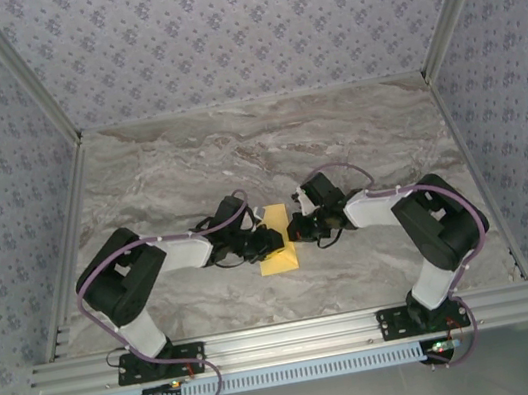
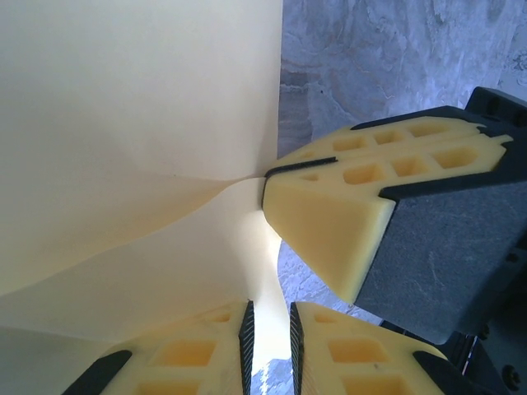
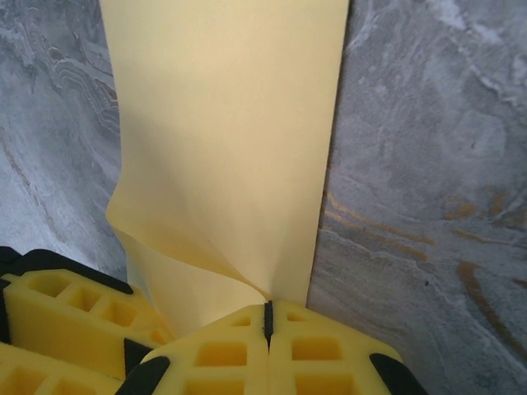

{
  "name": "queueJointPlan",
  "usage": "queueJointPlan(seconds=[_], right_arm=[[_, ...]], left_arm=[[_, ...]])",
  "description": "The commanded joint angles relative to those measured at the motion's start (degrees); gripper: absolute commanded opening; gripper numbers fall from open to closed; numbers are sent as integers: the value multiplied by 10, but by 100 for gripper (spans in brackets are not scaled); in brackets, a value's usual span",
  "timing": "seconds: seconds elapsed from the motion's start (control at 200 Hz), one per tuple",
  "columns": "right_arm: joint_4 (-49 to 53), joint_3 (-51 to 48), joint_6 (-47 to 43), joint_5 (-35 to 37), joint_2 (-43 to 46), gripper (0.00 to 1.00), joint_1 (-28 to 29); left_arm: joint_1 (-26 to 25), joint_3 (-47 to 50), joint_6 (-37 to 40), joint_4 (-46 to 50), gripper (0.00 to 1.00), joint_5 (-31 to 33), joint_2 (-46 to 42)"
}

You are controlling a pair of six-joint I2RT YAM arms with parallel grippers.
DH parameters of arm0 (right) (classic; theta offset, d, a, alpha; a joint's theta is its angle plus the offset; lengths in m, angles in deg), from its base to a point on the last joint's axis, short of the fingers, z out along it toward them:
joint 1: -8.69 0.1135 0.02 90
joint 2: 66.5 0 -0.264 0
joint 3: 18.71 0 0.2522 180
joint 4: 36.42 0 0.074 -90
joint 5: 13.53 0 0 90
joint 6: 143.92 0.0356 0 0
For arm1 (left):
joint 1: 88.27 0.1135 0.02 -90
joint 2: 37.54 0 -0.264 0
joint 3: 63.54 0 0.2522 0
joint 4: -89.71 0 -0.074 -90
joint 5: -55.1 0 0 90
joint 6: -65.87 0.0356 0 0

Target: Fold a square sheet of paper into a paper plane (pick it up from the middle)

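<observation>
The square sheet of paper (image 1: 279,258) is mustard yellow and sits at the table's middle between both arms, looking like a narrow strip from above. My right gripper (image 3: 268,311) is shut on the sheet's (image 3: 222,123) right edge, and creases fan out from the pinch. In the left wrist view the same pinch by the right gripper (image 2: 268,177) puckers the sheet (image 2: 140,123). My left gripper (image 2: 270,333) has its jaws slightly apart, with a flap of paper passing between the pads and table showing through the gap. From above, the left gripper (image 1: 268,243) and right gripper (image 1: 296,226) nearly touch. The paper plane is not finished yet.
The grey marble table (image 1: 265,142) stretches behind the grippers up to the patterned walls (image 1: 234,20). An aluminium rail (image 1: 297,336) with both arm bases runs along the near edge. A left finger (image 3: 58,304) sits close beside the right gripper.
</observation>
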Motion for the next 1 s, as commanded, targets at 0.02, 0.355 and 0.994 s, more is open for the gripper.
queueJointPlan(seconds=[0.02, 0.355, 0.994], right_arm=[[-5, -9, -15, 0, 27, 1, 5], [1, 1, -16, 6, 3, 1, 5], [-1, 5, -18, 15, 1, 1, 4]], left_arm=[[-2, -7, 12, -5, 23, -8, -11], [-3, -8, 13, -8, 22, -7, -7], [-3, -8, 15, -9, 23, -9, -2]])
